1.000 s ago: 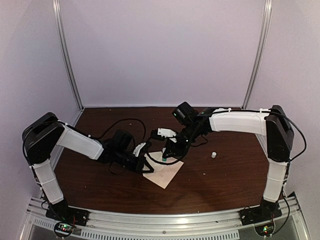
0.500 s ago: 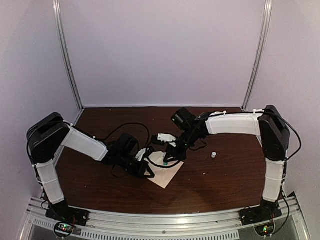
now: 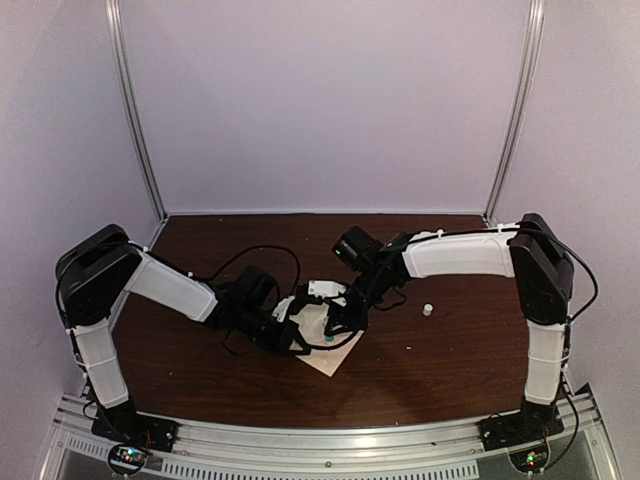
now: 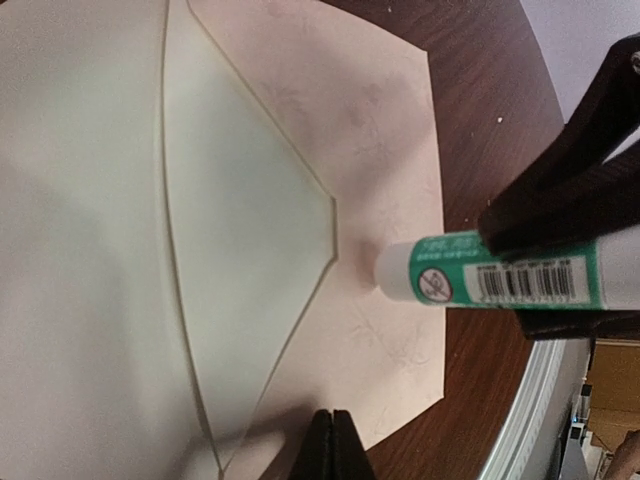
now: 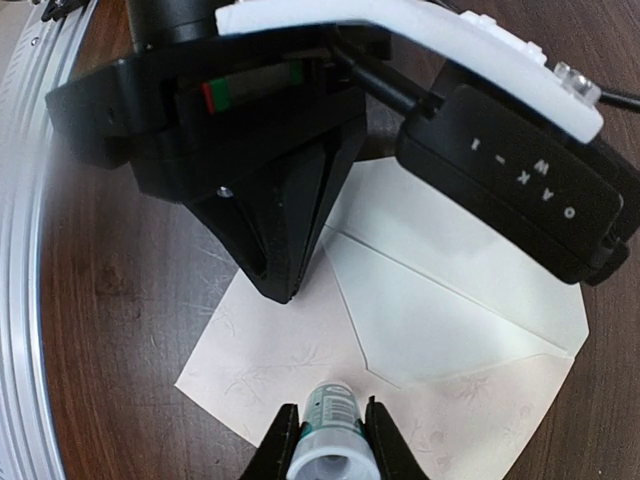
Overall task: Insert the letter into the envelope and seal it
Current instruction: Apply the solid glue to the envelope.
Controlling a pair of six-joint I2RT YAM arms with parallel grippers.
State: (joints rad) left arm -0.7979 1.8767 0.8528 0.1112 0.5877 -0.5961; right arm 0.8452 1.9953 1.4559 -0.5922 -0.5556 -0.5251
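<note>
One dark wooden counter is seen, closed in by pale walls on three sides and bounded by a metal rail at the near edge. Two arms are reached in over it towards the middle: the left arm from the left, the right arm from the right. The two tips are brought close together over the paper.

The left jaws are shut together with nothing between them, and their tip is set down on the envelope near one long edge. The right jaws are held a little apart and clamped on a glue stick.

One envelope is counted. It is laid flat near the middle of the counter, turned diagonally, with one corner pointed at the near edge. Its pale flap is folded open, away from the patterned cream body. The letter cannot be told apart as a separate sheet in these views.

Bare wood is left on every side of the envelope: a strip towards the rail, and a wide stretch to the right. A loop of black cable is lain on the counter behind the left arm.

One glue stick is counted, white with a green label and a barcode. Its white end is held just beside the notch of the envelope's open mouth, over the patterned body. Whether the paper is touched cannot be told.

One small white piece is stood alone on the wood, well apart to the right of the envelope.
</note>
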